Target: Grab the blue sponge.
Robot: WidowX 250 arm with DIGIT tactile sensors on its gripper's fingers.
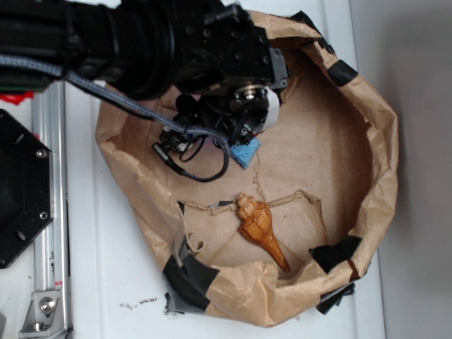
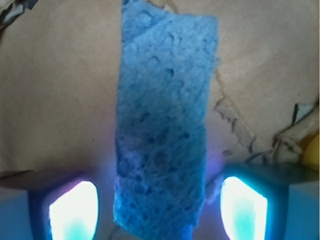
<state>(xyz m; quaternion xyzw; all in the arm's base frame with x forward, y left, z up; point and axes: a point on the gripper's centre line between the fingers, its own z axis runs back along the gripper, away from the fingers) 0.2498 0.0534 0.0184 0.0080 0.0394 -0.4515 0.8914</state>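
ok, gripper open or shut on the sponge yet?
Open. In the wrist view the blue sponge lies flat between the gripper fingers, with a gap showing on each side.

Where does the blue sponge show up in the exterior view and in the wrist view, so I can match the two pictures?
Exterior: only a corner of the blue sponge peeks out below the arm, upper middle of the brown paper.
Wrist: the blue sponge runs top to bottom through the centre, between the two glowing fingers, with a gap on each side.
Shared landmark: the torn seam in the brown paper, just beside the sponge in both views.
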